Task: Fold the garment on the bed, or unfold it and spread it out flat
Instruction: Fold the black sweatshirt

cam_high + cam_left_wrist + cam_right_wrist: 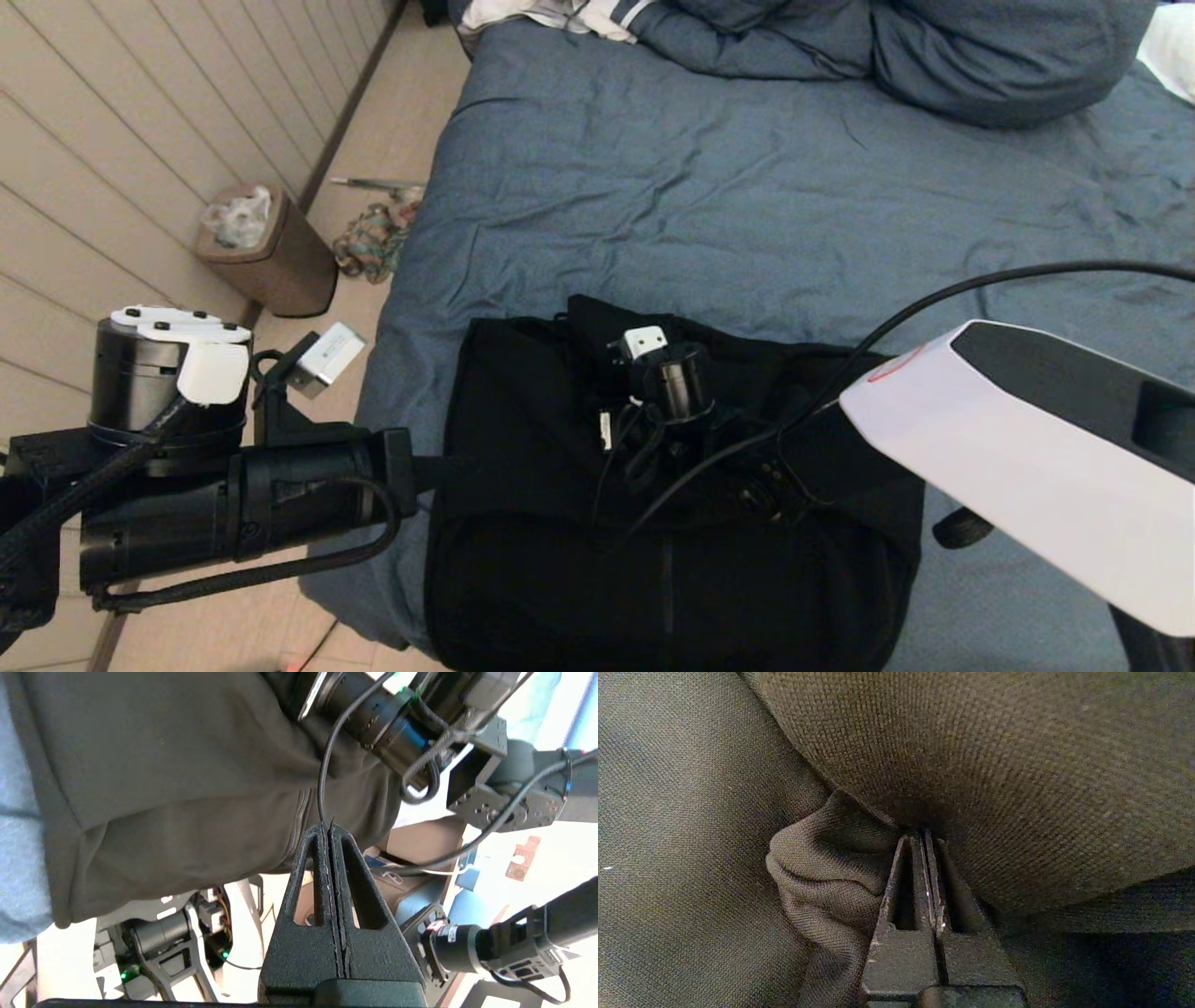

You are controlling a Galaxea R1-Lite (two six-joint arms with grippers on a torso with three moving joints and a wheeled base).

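The black garment [560, 523] lies bunched in a rough rectangle on the near part of the blue bed [747, 205], its near edge hanging off the bed's front. My right gripper [926, 835] is shut, its tips pinching a bulging fold of the fabric. In the head view its wrist [681, 387] sits over the garment's far middle. My left gripper [327, 828] is shut and holds nothing. It hovers at the garment's left edge [448, 471], pointing across the hanging fabric [163, 788].
On the floor left of the bed stand a brown waste bin [266, 247] and a multicoloured rag [373, 238]. A white striped cloth [579, 14] and bunched blue bedding [887, 47] lie at the far end. My right arm's white cover [1027, 467] hides the near right.
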